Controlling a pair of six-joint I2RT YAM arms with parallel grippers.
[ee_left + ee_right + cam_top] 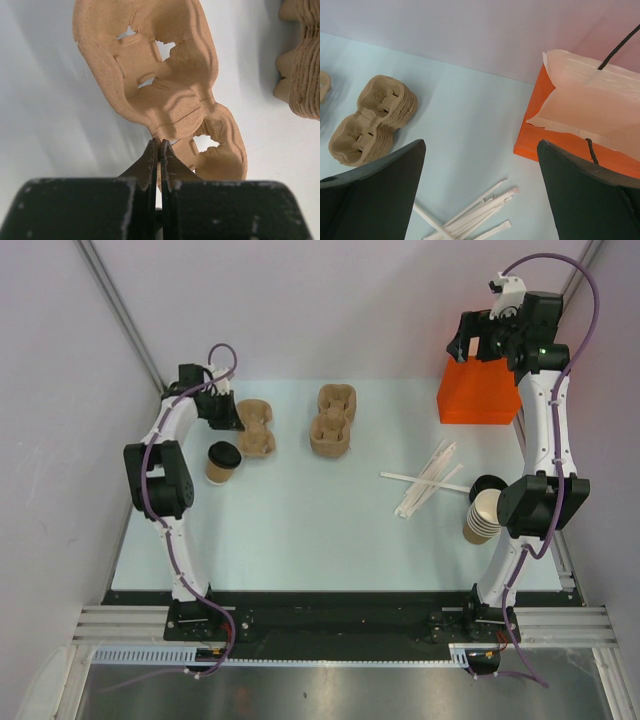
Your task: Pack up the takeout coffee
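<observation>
Fully closed left gripper (160, 144) (224, 412), far left of scene: fingertips pressed together, pinching the thin rim at the waist of a single brown moulded-pulp two-cup carrier (150, 65) (256, 428). Both pockets of that carrier are empty. It looks tilted in the left wrist view; cannot tell whether it is off the pale table top (300, 530).

Takeout coffee, a small tan kraft-paper cup with round black plastic lid (222, 462): upright on the table at left, just near-left of the pinched carrier, close beside the left arm, touching neither gripper nor carrier.

Spread wide, the right gripper (480, 200) (482, 332) holds nothing; it is raised at far right over an open orange paper bag with black cord handles (580, 115) (478, 395).

Stack of nested brown pulp carriers (332, 420) (372, 120) (302, 60) sits far centre, apart from the single carrier. Loose white paper-wrapped sticks (430, 480) (475, 210) lie right of centre. Stack of lidless tan paper cups (483, 515) is at near right beside the right arm.
</observation>
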